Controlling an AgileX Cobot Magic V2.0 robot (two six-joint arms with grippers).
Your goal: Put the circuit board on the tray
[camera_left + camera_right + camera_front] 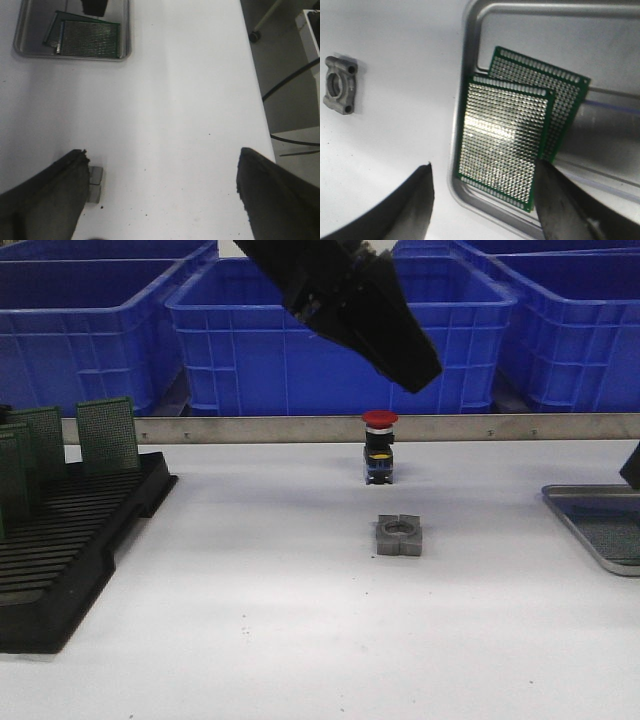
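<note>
White table (300, 620); boards (505, 140) lie within tray (470, 30) rim.

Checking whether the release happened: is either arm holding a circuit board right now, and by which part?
Nothing is held. The right gripper is open above two boards in the tray; the left gripper is open and holds nothing.

The bench (300, 640) is plain white. The tray (470, 30) is silver-grey metal. Two circuit boards (505, 145) lie in it, green with a dense grid of shiny silver dots. The rack (70, 540) is black and slotted, holding green boards (107, 433). The bins (250, 330) are blue. The push button (380, 420) has a red cap over a black body with a yellow band. The small metal block (400, 536) is dull grey. Both pincers (160, 195) (485, 200) are black.
</note>
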